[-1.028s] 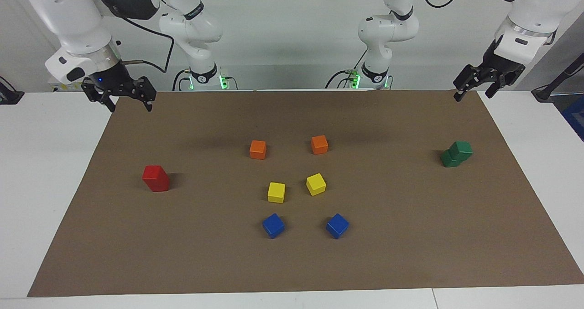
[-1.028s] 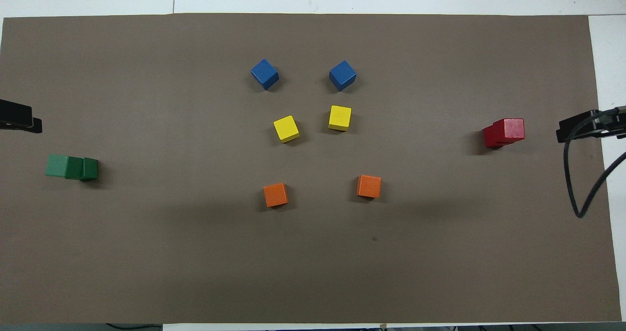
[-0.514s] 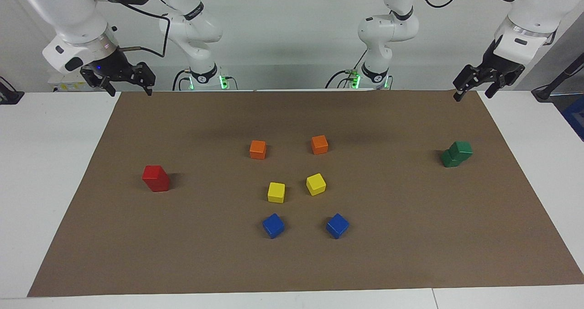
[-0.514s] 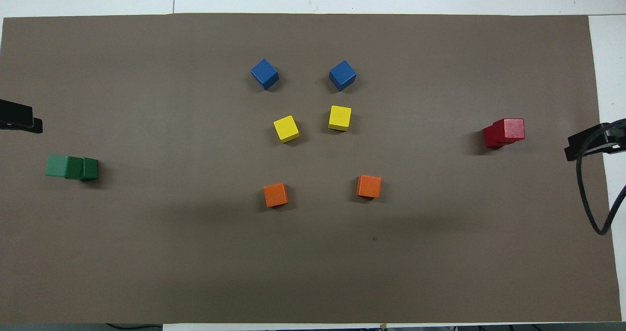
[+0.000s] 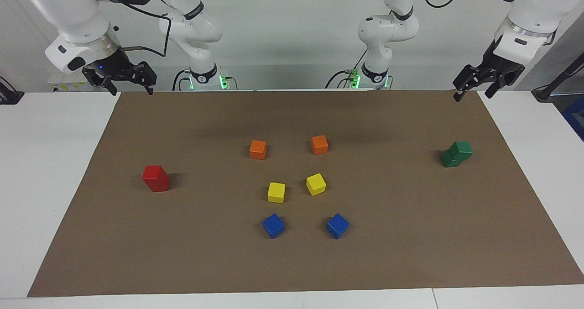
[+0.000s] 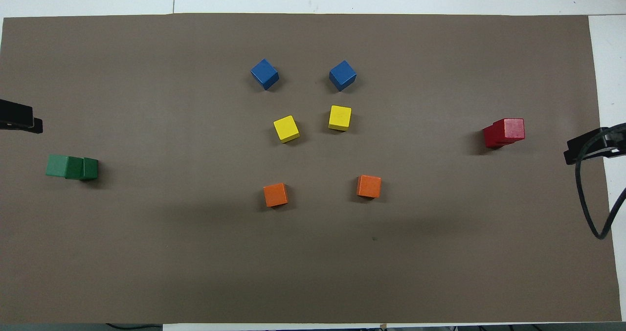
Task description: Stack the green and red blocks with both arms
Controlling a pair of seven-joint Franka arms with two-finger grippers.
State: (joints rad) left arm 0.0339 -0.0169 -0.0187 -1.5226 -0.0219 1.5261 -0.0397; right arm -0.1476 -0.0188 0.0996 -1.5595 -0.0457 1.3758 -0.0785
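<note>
Two red blocks [image 5: 155,178] stand stacked, one on the other, at the right arm's end of the brown mat; the stack also shows in the overhead view [image 6: 503,132]. Two green blocks [image 5: 457,154] stand stacked at the left arm's end, the upper one set off to one side; they also show in the overhead view [image 6: 72,167]. My right gripper [image 5: 130,89] is open and empty, raised over the middle of the mat's right edge, apart from the red stack. My left gripper [image 5: 473,93] is open and empty, raised by the middle of the mat's left edge, apart from the green stack. Parts of both grippers show in the overhead view [image 6: 22,121] [image 6: 584,147].
In the middle of the mat [image 5: 410,236] lie two orange cubes [image 5: 258,149] [image 5: 319,144], two yellow cubes [image 5: 276,192] [image 5: 316,184] and two blue cubes [image 5: 273,225] [image 5: 337,225], each apart from the others. A black cable [image 6: 587,199] hangs by the right gripper.
My right gripper has risen and drawn back toward the robots' edge of the mat, away from the red stack. The left gripper has hardly moved. No block has moved.
</note>
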